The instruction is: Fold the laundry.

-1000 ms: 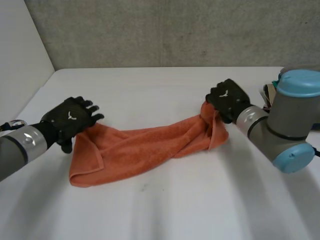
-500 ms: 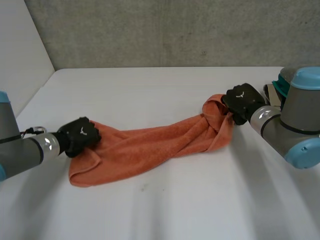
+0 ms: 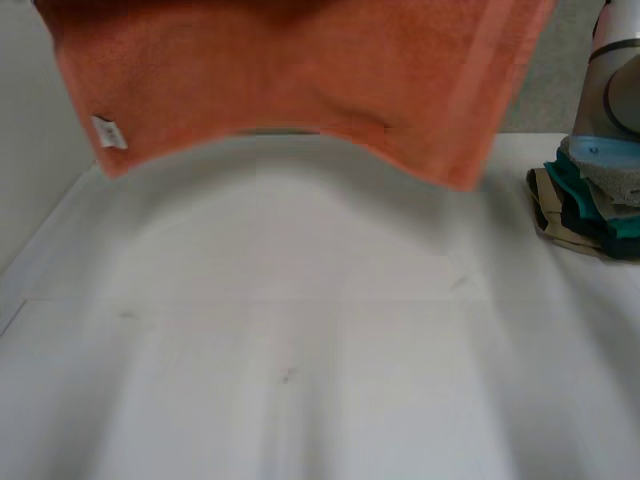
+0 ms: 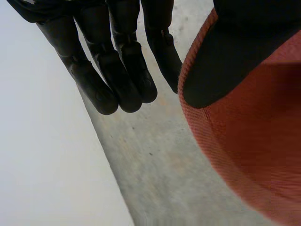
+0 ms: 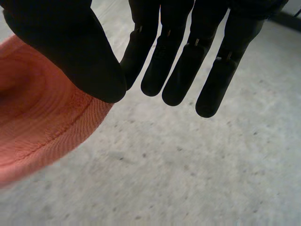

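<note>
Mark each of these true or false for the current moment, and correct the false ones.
1. The orange towel lies flat on the table. False: the towel hangs in the air above the table.
2. A white tag shows near one lower corner of the towel. True: the tag is there.
3. A stack of folded cloths sits on the table beside the right arm. True: the stack is by the right arm.
4. The left hand is curled into a fist. False: the left hand has straight fingers, and its thumb presses on the towel.
5. The right hand's thumb is on the towel. True: the right hand pins its edge.
</note>
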Controlling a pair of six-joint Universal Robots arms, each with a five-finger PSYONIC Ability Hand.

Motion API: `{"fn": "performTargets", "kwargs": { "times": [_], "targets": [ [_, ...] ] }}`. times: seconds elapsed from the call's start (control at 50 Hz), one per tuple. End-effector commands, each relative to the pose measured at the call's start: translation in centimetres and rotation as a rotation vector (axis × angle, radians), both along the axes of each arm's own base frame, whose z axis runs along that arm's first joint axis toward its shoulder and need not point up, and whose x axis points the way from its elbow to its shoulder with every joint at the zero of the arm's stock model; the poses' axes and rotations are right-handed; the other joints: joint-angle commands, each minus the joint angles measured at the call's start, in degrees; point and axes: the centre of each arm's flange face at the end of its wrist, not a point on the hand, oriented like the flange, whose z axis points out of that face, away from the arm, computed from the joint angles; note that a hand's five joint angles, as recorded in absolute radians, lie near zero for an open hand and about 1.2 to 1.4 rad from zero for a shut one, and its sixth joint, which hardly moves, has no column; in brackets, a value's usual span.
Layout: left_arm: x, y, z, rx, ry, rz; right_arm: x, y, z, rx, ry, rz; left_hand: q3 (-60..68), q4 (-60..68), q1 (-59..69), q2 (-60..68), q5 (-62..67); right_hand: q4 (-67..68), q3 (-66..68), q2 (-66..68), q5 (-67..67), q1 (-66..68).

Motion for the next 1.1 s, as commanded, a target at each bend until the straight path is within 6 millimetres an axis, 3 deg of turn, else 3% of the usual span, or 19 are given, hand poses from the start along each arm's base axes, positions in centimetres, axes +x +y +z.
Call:
{"fn": "performTargets", "kwargs": {
  "times": [0.02, 0.14, 0.16, 0.22, 0.24, 0.32, 0.4, 0.5, 0.6, 0.62, 0.7, 0.74, 0.86, 1.1],
  "targets": [
    [0.2, -0.7, -6.9, 0.211, -0.039, -0.047, 0.4, 0.0, -4.8, 0.175, 0.139, 0.064, 12.06, 11.58, 13.88, 11.56, 13.19, 11.70, 11.83, 12.56, 12.32, 15.28],
    [1.0, 0.0, -13.3, 0.413, -0.053, -0.056, -0.9, 0.2, -10.4, 0.398, 0.254, 0.102, 12.06, 11.58, 13.88, 11.56, 13.19, 11.70, 11.83, 12.56, 12.32, 15.28],
    [1.0, 0.7, -15.1, 0.480, -0.064, -0.072, -0.9, 0.8, -12.6, 0.486, 0.305, 0.132, 12.06, 11.58, 13.88, 11.56, 13.19, 11.70, 11.83, 12.56, 12.32, 15.28],
    [1.1, 1.7, -17.4, 0.569, -0.091, -0.097, -0.7, 2.1, -15.6, 0.620, 0.405, 0.182, 12.06, 11.58, 13.88, 11.56, 13.19, 11.70, 11.83, 12.56, 12.32, 15.28],
    [1.0, 2.6, -18.7, 0.623, -0.114, -0.117, -0.6, 3.1, -17.6, 0.707, 0.473, 0.207, 12.06, 11.58, 13.88, 11.56, 13.19, 11.70, 11.83, 12.56, 12.32, 15.28],
    [0.9, 4.5, -21.1, 0.728, -0.192, -0.159, -1.0, 5.0, -21.2, 0.874, 0.623, 0.225, 12.06, 11.58, 13.88, 11.56, 13.19, 11.70, 11.83, 12.56, 12.32, 15.28],
    [0.6, 5.6, -22.9, 0.785, -0.283, -0.172, -1.0, 6.3, -23.0, 0.961, 0.714, 0.232, 12.06, 11.58, 13.88, 11.56, 13.19, 11.70, 11.83, 12.56, 12.32, 15.28],
    [0.5, 5.8, -23.9, 0.790, -0.380, -0.165, -0.2, 7.0, -23.8, 0.969, 0.740, 0.255, 11.58, 11.09, 13.40, 11.08, 12.71, 11.70, 11.83, 12.56, 12.32, 15.28],
    [0.0, 6.1, -23.9, 0.769, -0.442, -0.179, 0.6, 7.6, -23.9, 0.920, 0.769, 0.260, -9.74, -10.22, -7.91, -10.24, -8.60, 11.70, 11.83, 12.56, 12.32, 15.28],
    [-0.2, 6.3, -23.9, 0.760, -0.454, -0.183, 0.7, 7.8, -24.1, 0.894, 0.789, 0.254, -18.78, -19.26, -16.96, -19.28, -17.65, 3.86, 3.98, 4.71, 4.48, 7.43],
    [-0.2, 6.5, -23.7, 0.710, -0.491, -0.179, 0.9, 8.2, -23.6, 0.786, 0.861, 0.210, -27.93, -28.41, -26.10, -28.42, -26.79, -15.15, -15.02, -14.29, -14.53, -11.57],
    [-0.3, 6.6, -23.6, 0.685, -0.509, -0.176, 0.9, 8.4, -23.4, 0.737, 0.897, 0.189, -30.81, -31.29, -28.98, -31.30, -29.67, -24.61, -24.49, -23.76, -23.99, -21.04],
    [-0.3, 6.7, -23.6, 0.578, -0.602, -0.174, 1.3, 9.4, -23.4, 0.596, 1.012, 0.144, -36.36, -36.84, -34.53, -36.86, -35.22, -34.56, -34.43, -33.70, -33.94, -30.98],
    [0.2, 7.9, -25.2, 0.547, -0.775, -0.251, 2.0, 11.5, -25.5, 0.401, 1.188, 0.196, -43.09, -43.58, -41.27, -43.59, -41.96, -42.15, -42.02, -41.29, -41.53, -38.57]
  ]
}}
